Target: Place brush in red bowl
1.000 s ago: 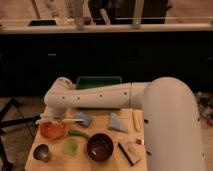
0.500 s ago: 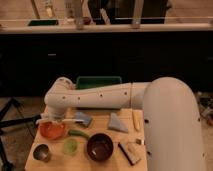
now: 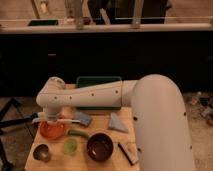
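The white arm point(image 3: 95, 96) reaches across the wooden table point(image 3: 120, 140) from the right, bending down at its far end above the red bowl point(image 3: 51, 130) near the table's left edge. The gripper point(image 3: 50, 119) sits just over the bowl's far rim, hidden under the wrist housing, so its opening cannot be judged. The brush point(image 3: 62, 121) lies roughly level across the back of the bowl, its slim white handle sticking out to the right; it seems to be held at the gripper, though the contact is unclear. A green oblong item point(image 3: 78, 133) lies just beside the bowl. In front stand a small metal cup point(image 3: 41, 152), a green cup point(image 3: 70, 146) and a dark brown bowl point(image 3: 99, 146).
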`<state>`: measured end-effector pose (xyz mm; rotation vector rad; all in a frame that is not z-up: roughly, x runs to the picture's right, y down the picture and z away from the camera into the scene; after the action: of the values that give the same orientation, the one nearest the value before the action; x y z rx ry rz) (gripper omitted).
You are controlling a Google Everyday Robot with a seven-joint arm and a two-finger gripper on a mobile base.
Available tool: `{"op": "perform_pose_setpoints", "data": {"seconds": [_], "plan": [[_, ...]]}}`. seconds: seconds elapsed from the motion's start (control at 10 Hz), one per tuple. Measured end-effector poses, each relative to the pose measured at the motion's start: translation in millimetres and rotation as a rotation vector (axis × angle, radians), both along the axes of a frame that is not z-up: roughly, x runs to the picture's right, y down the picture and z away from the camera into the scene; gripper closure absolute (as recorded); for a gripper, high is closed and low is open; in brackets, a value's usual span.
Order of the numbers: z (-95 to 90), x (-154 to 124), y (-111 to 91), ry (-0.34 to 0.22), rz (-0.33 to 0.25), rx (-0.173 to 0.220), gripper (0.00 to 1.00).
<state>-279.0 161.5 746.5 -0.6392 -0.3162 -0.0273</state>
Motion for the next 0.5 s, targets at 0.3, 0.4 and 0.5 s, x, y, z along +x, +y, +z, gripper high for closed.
{"op": "perform_pose_setpoints", "data": {"seconds": [0.3, 0.4, 0.5], "plan": [[2.2, -15, -1, 0.051, -0.031, -0.007, 0.98], [3.4, -21, -1, 0.073, -0.047, -0.009, 0.98], [7.0, -26, -2, 0.099, -0.061, -0.010, 0.98]]}}
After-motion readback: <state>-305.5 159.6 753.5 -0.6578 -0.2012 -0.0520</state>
